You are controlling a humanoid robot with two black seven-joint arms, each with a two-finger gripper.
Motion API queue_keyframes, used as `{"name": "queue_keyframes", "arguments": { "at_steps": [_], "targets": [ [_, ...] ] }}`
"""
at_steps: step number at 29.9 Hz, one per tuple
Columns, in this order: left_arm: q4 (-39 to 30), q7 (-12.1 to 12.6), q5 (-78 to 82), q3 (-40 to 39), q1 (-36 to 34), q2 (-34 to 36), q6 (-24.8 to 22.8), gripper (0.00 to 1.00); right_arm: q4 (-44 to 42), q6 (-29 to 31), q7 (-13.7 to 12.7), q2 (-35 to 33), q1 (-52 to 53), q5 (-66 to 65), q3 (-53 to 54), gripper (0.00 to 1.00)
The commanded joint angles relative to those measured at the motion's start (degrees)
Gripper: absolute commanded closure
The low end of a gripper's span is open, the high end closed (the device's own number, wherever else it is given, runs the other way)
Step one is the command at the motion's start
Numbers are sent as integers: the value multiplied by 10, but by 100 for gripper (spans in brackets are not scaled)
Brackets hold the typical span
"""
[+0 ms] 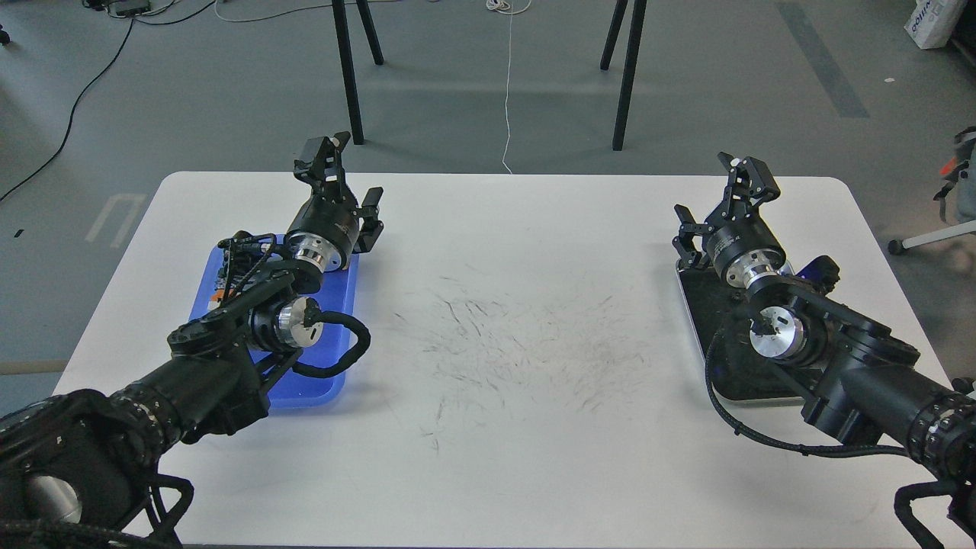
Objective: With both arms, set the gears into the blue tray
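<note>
At the frame's lower left, the blue tray (pixel 335 335) lies on the bench (pixel 496 381) under the left arm; no gears are visible. Farther back, the left gripper (pixel 347 183) and right gripper (pixel 720 206) both spread their fingers wide, empty. Next, I'd lower the right gripper slowly into the black-lined tray (pixel 705 305).

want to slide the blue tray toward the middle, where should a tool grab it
Take the blue tray by its low rim at the near right corner, coming in from the right over the bare table. That corner is the clearest bit; the left arm covers most of the rest. The thin rim suits a pinch across it.
</note>
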Motion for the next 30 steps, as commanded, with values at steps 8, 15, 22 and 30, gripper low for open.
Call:
{"name": "queue_keyframes", "arguments": {
  "at_steps": [8,15,22,30],
  "targets": [
    [0,0,-2,0,-3,0,-1,0,0,-7,0,2,-1,0,3,1],
    [0,0,-2,1,-3,0,-6,0,-1,-8,0,4,0,0,4,1],
    [0,0,0,1,2,0,-18,0,0,-8,0,5,3,1,5,1],
    [0,0,1,1,5,0,-18,0,9,-8,0,0,24,1,11,1]
  ]
}}
